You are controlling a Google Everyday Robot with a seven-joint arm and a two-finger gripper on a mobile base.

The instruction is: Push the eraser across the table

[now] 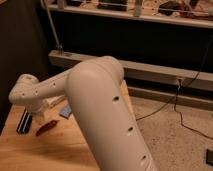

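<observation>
Just beside the eraser (24, 121), low over the table (35, 152): claw (36, 113), state indiscernible.

Upper arm: the thick cream-white plastic-shelled upper arm link (107, 120) fills the middle of the view, rising from the lower right edge to a rounded elbow at its top.
Forearm: the slimmer cream-white forearm tube (55, 86), dotted with small dark holes, slopes from the elbow down to the wrist.
Wrist: the rounded cream-white wrist knuckle (24, 92) caps the forearm's end, directly above the hand.
Gripper: the gripper (35, 110) hangs just beneath the wrist, pointing down, not hidden behind the forearm; its pale, clear-looking parts show.
</observation>
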